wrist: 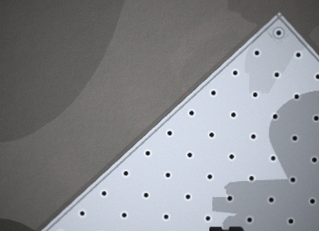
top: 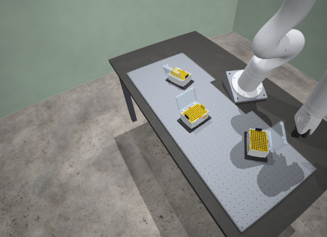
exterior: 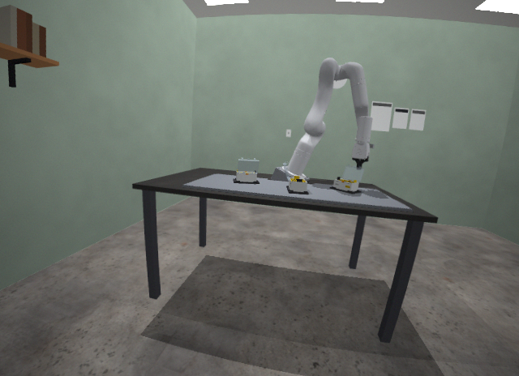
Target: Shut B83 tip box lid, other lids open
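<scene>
Three white tip boxes with yellow tip racks sit on black holder plates on the perforated board (top: 224, 182). The far box (top: 180, 76) (exterior: 246, 177) has its lid (top: 166, 68) open. The middle box (top: 194, 114) (exterior: 298, 185) has its lid (top: 186, 98) standing up. The near box (top: 258, 144) (exterior: 346, 184) has its clear lid (top: 278, 135) (exterior: 351, 172) raised and leaning outward. The ID stickers are too small to read. My gripper (top: 299, 135) (exterior: 359, 163) is shut and empty. It hangs just beyond the near box's lid, a little above its top edge. The wrist view shows only the board's corner (wrist: 278, 33) and dark table.
The robot base (top: 245, 89) stands on the dark table (top: 184, 44) behind the middle box. The board's edge runs well in from the table's edge under my gripper. Arm shadows fall around the near box.
</scene>
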Controlling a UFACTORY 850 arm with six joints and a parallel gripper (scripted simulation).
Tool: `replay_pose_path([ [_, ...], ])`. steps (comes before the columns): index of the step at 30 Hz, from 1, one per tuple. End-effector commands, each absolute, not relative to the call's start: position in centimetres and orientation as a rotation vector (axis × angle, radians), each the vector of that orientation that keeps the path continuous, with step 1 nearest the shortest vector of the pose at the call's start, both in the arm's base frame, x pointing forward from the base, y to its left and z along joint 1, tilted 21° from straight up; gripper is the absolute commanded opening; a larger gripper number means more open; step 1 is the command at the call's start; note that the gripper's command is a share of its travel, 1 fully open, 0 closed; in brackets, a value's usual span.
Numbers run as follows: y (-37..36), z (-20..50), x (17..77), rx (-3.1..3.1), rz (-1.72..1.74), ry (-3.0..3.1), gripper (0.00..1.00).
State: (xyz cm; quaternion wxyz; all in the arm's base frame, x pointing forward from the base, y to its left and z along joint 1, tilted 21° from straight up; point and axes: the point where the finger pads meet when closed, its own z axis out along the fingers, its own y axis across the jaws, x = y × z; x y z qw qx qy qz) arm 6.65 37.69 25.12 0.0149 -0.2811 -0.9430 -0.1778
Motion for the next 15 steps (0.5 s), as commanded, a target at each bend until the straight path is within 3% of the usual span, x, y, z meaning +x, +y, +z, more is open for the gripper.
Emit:
replay_pose_path([
  [1,37.81,25.07,6.68,-0.875,-0.556,-2.934,0.0],
  [15,37.51,25.06,7.11,-0.875,-0.556,-2.934,0.0],
])
